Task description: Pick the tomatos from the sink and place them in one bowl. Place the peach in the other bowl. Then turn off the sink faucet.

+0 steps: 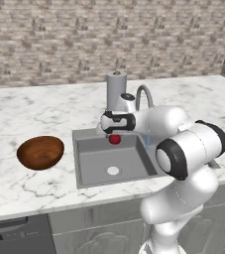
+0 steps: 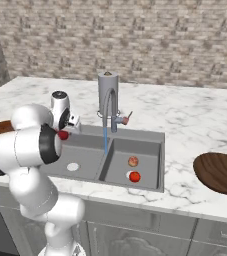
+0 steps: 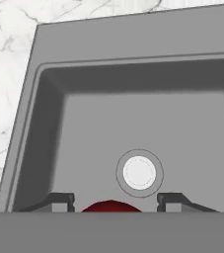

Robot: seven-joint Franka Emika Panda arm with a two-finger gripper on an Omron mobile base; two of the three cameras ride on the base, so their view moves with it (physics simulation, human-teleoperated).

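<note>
Above the left basin of the sink, the gripper hangs with its two fingers clamped on one tomato, which shows as a red dome between the dark fingertips in the hand view and as a red spot under the hand in both base views. Held clear of the basin floor and its round white drain, the fruit is probably mid-carry, lifted high enough to pass over the sink rim toward a bowl. The wrist points down into the basin, so the hand camera looks straight at grey metal and a strip of marble. A second tomato and the peach lie close together on the floor of the right basin, the peach just behind the tomato; both remain to be collected. The sink faucet arches over the divider between the basins, and a thin blue stream falls from its spout, so the water is judged to be running and the side lever not yet turned. An upright grey cylinder stands behind the faucet. One wooden bowl rests on the counter to the robot's left of the sink, apparently empty; the other bowl sits on the right, well apart from the basins. White marble countertop surrounds the sink, backed by a brick-patterned wall, with grey cabinet fronts below
</note>
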